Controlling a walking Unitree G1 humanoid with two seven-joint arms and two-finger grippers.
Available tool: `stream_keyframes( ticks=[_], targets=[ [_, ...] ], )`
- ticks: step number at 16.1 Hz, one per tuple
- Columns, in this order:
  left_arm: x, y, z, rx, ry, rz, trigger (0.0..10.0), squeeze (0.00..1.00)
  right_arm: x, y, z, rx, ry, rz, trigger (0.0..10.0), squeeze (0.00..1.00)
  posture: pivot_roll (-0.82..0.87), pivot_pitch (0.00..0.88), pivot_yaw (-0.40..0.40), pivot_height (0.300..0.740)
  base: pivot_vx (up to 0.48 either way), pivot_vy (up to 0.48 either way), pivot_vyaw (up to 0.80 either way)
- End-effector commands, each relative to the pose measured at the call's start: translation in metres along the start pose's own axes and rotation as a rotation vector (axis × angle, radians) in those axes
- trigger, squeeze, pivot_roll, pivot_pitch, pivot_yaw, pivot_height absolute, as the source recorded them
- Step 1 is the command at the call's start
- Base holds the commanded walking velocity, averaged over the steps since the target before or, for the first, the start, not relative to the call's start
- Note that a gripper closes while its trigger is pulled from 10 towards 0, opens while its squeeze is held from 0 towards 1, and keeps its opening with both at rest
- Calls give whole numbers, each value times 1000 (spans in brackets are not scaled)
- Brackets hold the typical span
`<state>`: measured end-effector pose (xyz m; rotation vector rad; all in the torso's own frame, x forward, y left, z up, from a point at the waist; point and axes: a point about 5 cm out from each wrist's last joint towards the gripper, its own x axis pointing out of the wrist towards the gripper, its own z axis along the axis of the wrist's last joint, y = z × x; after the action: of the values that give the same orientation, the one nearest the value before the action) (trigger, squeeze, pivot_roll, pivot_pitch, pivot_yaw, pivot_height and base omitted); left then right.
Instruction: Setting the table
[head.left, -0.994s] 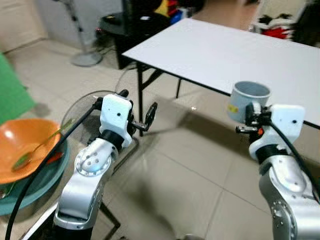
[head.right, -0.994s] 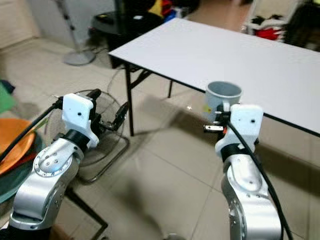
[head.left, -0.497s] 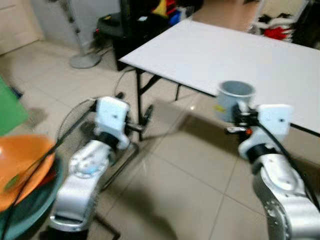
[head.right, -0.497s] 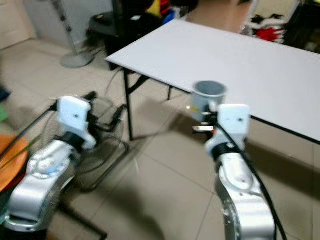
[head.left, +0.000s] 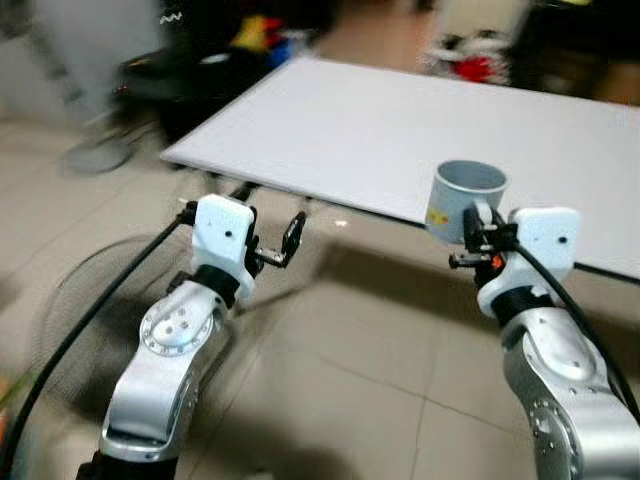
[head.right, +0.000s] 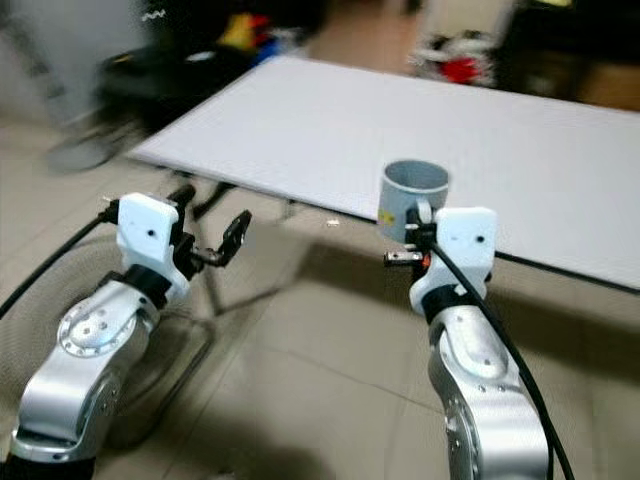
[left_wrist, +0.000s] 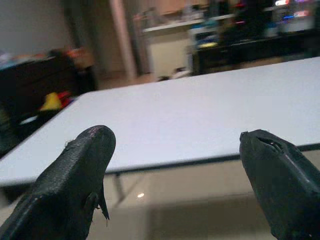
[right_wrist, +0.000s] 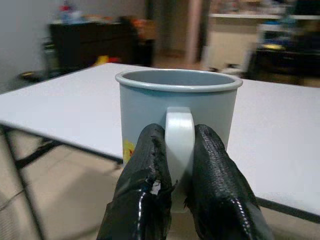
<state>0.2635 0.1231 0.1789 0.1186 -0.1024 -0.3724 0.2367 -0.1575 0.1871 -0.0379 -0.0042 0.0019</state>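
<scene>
White table (head.left: 360, 130) beyond claw-held mug (head.left: 466, 203)

A large white rectangular table (head.left: 400, 130) stands on a beige tiled floor (head.left: 340, 370). The right gripper (head.left: 470, 225) holds a pale grey mug (head.left: 460, 200) upright at the table's near edge. The left gripper (head.left: 275, 235) hangs spread, holding nothing, before the table's corner.

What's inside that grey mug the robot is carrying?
The mug, pinched by its handle in the right gripper, shows only a bare grey inner wall near the rim. Its bottom is hidden by the front wall, so whether it holds anything cannot be told.
</scene>
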Motion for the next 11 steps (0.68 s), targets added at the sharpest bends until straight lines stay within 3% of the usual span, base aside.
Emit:
stream_keyframes(
  ticks=[1,3,10,11],
  targets=[
    [3,-6,4,2,-16,-30,10000,0,-1,-6,4,-3,-21,-31,10000,0,-10,12,21,740,304,0,-788],
    [3,-3,3,6,-16,-9,10000,0,0,-6,5,-2,-27,-28,10000,0,-9,15,22,740,304,0,-781],
    [0,7,1,10,0,52,10000,0,11,8,3,-52,-25,108,10000,0,10,24,6,740,311,0,0],
    [-1,8,0,14,3,56,10000,0,12,10,2,-69,-23,123,10000,0,10,24,6,740,345,0,800]
  ],
)
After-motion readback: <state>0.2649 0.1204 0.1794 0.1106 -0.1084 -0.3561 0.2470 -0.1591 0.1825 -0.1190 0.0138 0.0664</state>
